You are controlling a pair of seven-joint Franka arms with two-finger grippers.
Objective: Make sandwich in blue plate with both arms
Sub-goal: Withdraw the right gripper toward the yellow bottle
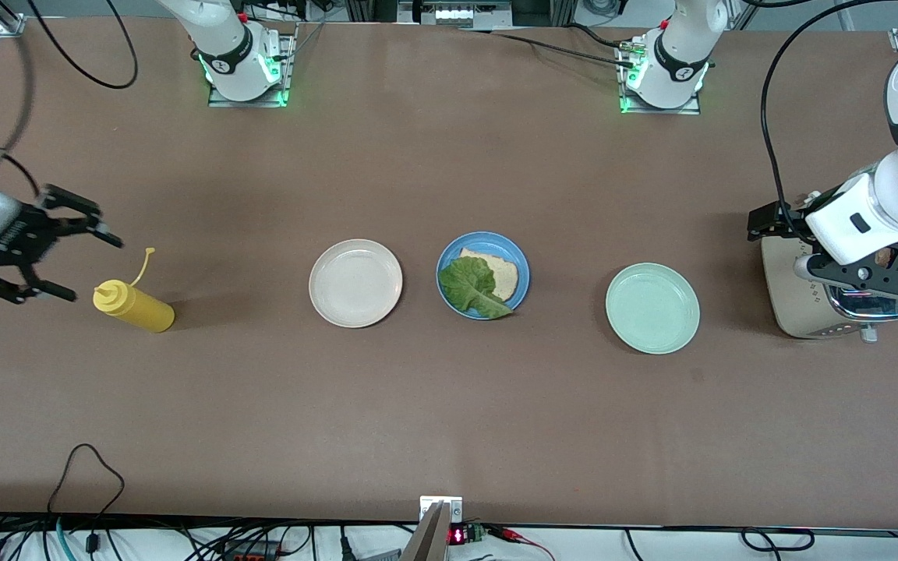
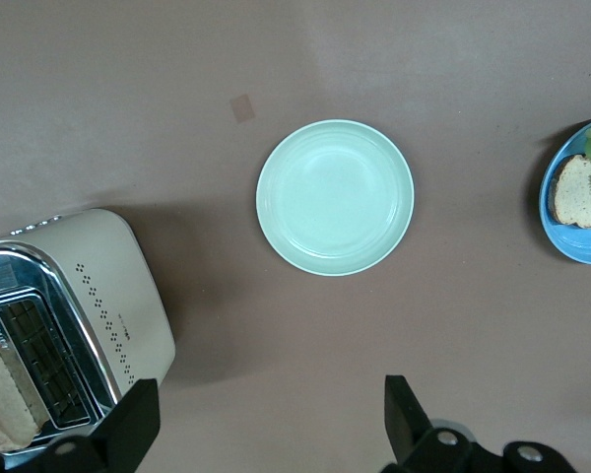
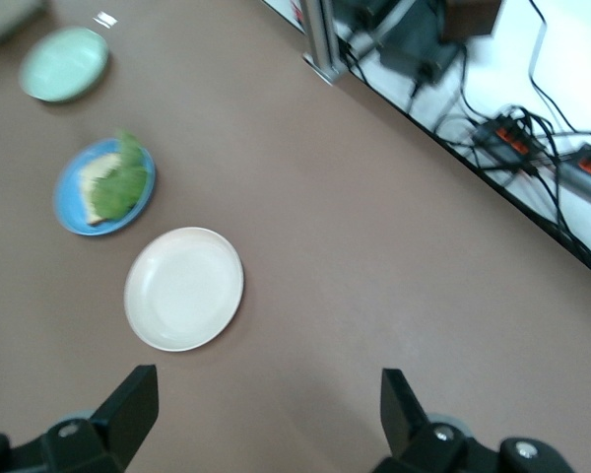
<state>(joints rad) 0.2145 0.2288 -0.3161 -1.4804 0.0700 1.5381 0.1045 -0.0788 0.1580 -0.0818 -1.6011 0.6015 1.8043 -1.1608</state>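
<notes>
From the front view, the blue plate (image 1: 483, 274) sits mid-worktop between the cream plate (image 1: 355, 282) and the mint plate (image 1: 652, 308), and it carries one bread slice (image 1: 496, 271) with the lettuce leaf (image 1: 475, 288) laid over it, so my read is that the top slice is the piece not yet placed. The left gripper (image 1: 862, 287) hangs right over the toaster (image 1: 807, 300) at the left arm's end of the worktop, fingers spread and holding nothing. The right gripper (image 1: 51, 253) is moving at the right arm's end, just beside the yellow squeeze bottle (image 1: 134, 305), fingers released too. In the left wrist view, here is what matters: a second bread slice (image 2: 2, 406) stands in the toaster's slot, close beside the wide-apart fingers (image 2: 128, 426), with its flat faces along the slot, so the left arm looks the natural one to pull it. In the right wrist view, the fingers (image 3: 128, 409) stand open over bare worktop, with the blue plate well apart from them.
</notes>
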